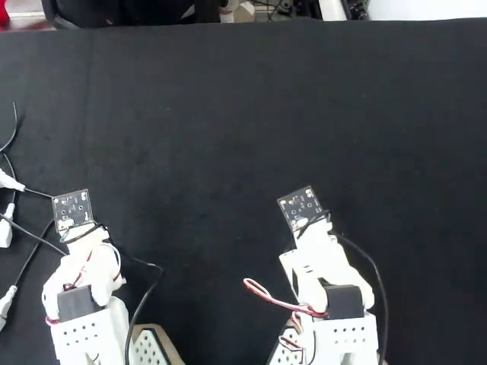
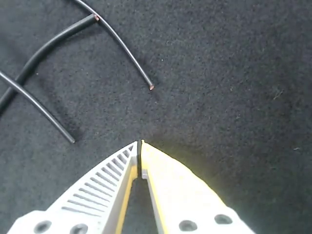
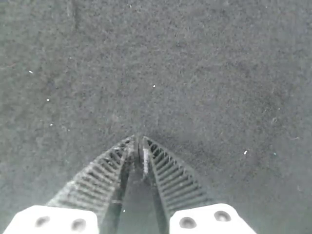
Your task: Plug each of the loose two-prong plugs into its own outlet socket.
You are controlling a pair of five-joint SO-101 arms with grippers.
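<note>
My left gripper (image 2: 140, 144) is shut with nothing in it, its tips close over the black cloth. Just ahead of it lie three black wires, and the nearest cut end (image 2: 151, 87) shows bare copper. My right gripper (image 3: 138, 141) is also shut and holds nothing, low over bare cloth. In the high view the left arm (image 1: 80, 266) sits folded at the near left and the right arm (image 1: 323, 266) at the near centre-right. Small white plugs (image 1: 7, 182) on black cords lie at the table's left edge, beside the left arm.
A black cloth (image 1: 243, 114) covers the whole table. Black cords (image 1: 30, 243) trail across the near left corner by the left arm's base. A dark chair base (image 1: 122, 9) stands beyond the far edge.
</note>
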